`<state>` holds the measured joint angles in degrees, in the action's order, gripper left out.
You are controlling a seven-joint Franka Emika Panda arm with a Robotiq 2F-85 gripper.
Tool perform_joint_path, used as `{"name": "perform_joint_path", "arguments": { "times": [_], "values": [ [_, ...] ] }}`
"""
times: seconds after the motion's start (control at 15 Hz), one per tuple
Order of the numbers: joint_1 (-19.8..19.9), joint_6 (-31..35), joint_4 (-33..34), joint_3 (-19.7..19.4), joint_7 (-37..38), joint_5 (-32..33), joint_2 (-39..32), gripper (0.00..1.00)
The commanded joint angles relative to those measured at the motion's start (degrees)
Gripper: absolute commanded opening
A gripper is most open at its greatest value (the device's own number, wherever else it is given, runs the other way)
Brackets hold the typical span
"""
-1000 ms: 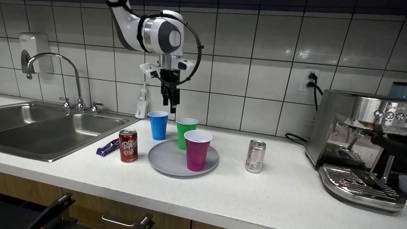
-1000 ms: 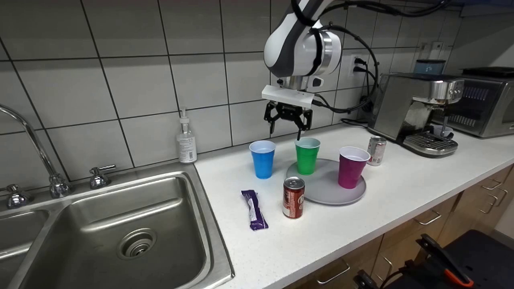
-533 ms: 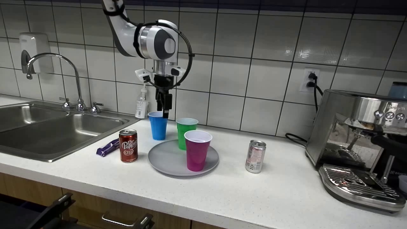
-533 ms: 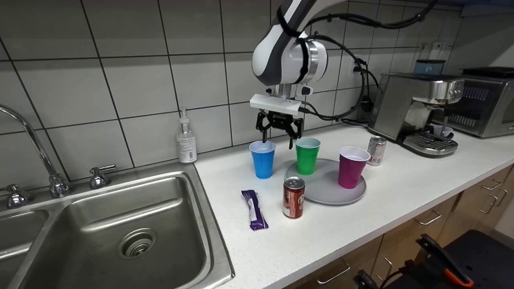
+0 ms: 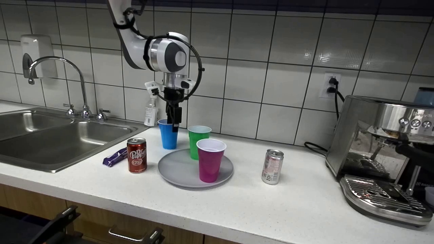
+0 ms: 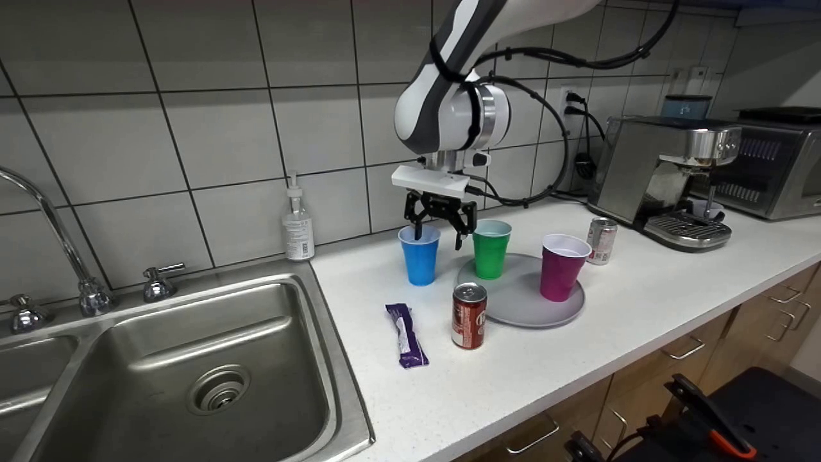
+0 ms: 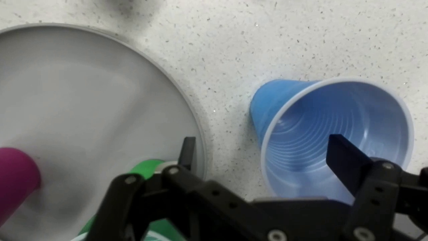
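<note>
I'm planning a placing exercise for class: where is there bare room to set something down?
Bare: the counter between the silver can and the coffee machine, and from the gray plate to the counter's front edge. Crowded: around the blue cup and green cup, where the open pincer hangs.

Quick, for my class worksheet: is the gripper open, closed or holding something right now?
Gripper: open, holding nothing, right by the blue cup.
</note>
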<state>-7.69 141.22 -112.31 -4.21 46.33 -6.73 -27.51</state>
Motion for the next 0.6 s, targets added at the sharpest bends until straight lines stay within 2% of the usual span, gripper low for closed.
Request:
{"name": "perform_joint_path", "arguments": {
  "times": [0.0, 0.13, 0.53],
  "values": [
    [0.2, -2.0, 2.7, 0.5, 1.4, -1.2, -1.6, 0.75],
    [0.2, -1.9, 2.9, 0.4, 1.3, -1.4, -1.9, 0.66],
    [0.0, -2.2, 3.2, 0.4, 1.5, -1.3, -2.4, 0.18]
  ]
}}
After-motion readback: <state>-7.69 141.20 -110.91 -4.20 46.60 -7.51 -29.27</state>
